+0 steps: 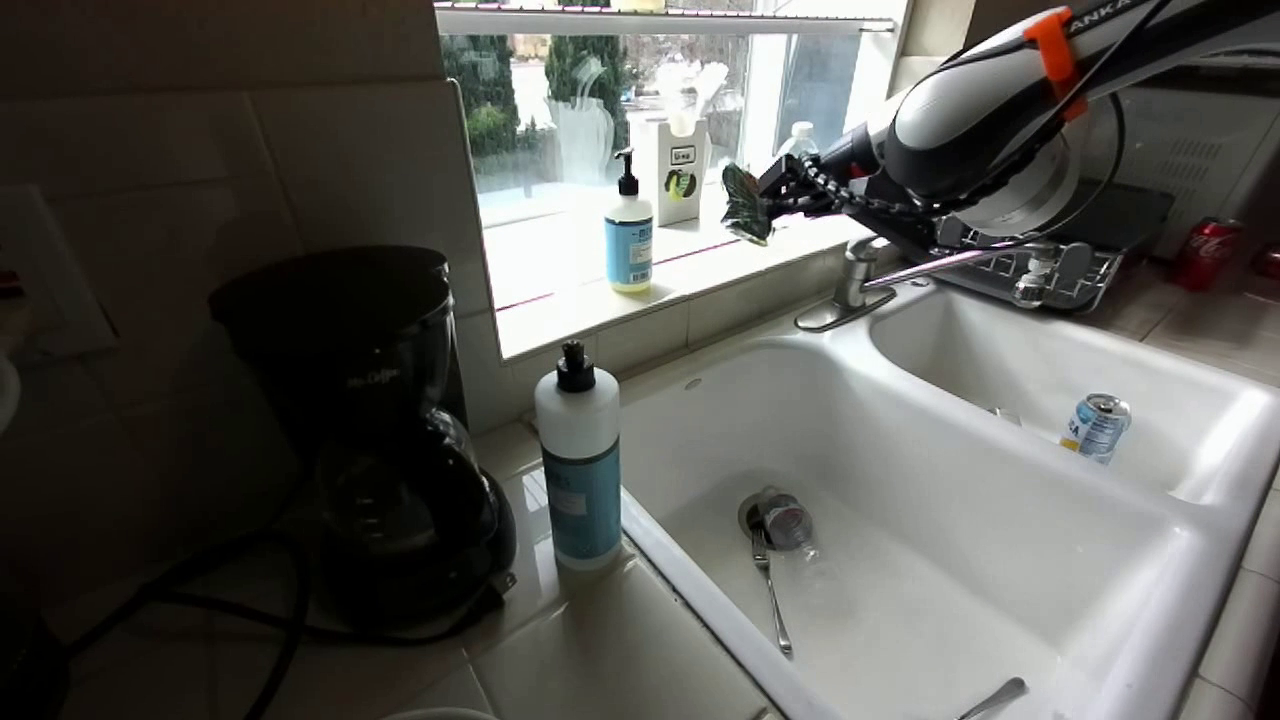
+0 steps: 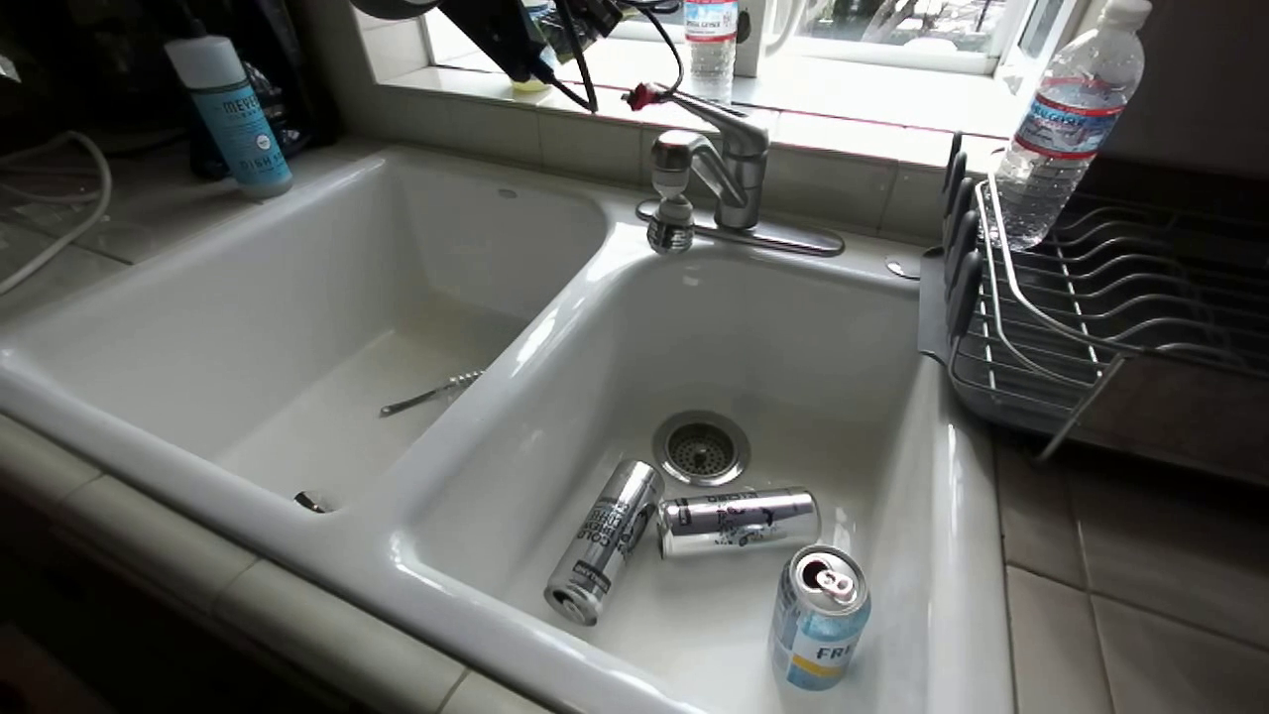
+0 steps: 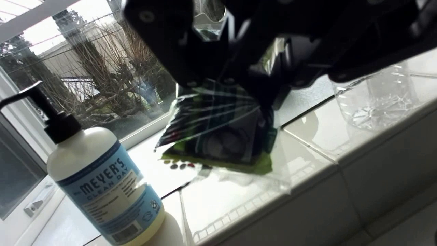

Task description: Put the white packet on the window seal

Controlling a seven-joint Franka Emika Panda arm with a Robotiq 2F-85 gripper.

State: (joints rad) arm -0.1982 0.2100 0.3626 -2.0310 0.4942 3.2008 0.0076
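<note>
My gripper (image 1: 775, 188) is shut on a packet (image 1: 746, 206) of clear plastic with dark and green print. In the wrist view the packet (image 3: 225, 136) hangs below the dark fingers of the gripper (image 3: 269, 92), above the window seal. The window seal (image 1: 560, 308) is the pale ledge under the window, also seen in the wrist view (image 3: 222, 201) and in an exterior view (image 2: 843, 94). Whether the packet touches it is hard to tell. The packet is partly visible in the exterior view with the dish rack.
On the ledge stand a blue soap pump bottle (image 1: 628, 245), a box (image 1: 682, 185) and a clear water bottle (image 2: 712, 45). The faucet (image 1: 855, 275) and double sink (image 2: 555, 327) lie in front. A dish rack (image 2: 1120, 297) stands beside the sink.
</note>
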